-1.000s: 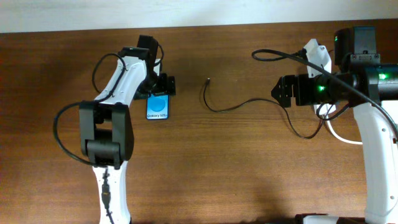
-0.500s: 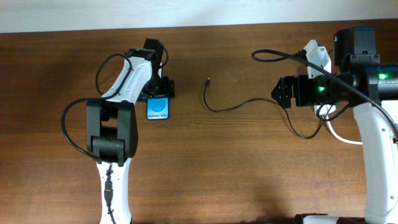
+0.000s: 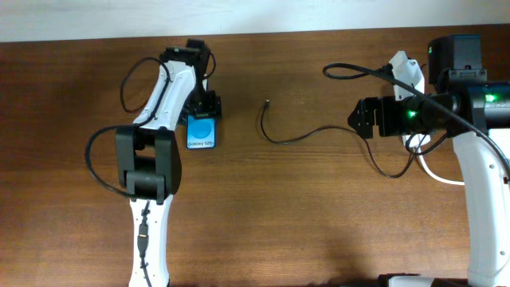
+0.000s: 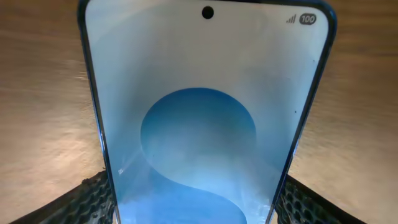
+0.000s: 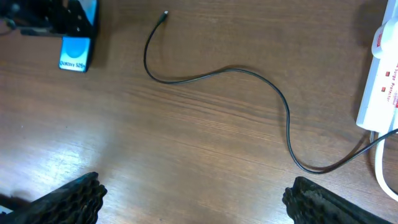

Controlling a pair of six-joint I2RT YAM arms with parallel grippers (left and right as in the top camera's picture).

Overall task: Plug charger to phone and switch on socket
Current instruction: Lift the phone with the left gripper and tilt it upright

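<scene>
The phone [image 3: 202, 133] lies flat on the table with its blue screen up; it fills the left wrist view [image 4: 205, 124]. My left gripper [image 3: 203, 108] is shut on the phone's far end, one finger on each long edge [image 4: 199, 202]. The charger [image 3: 307, 134] is a thin black cable curving across the table middle, its connector tip [image 3: 266, 102] lying free to the right of the phone. My right gripper [image 3: 358, 117] is open and empty above the cable [image 5: 193, 199]. The socket [image 5: 380, 74] lies at the right, largely hidden under my right arm in the overhead view.
The socket's thick white cord [image 3: 434, 174] loops on the table under the right arm. The phone also shows in the right wrist view [image 5: 76, 54], far left of the cable tip [image 5: 165, 13]. The table's far edge [image 3: 263, 33] runs just behind both arms.
The left arm has straightened toward the far edge, and the gripper with the phone has shifted slightly back and turned a little. The right arm and cable have not moved.
</scene>
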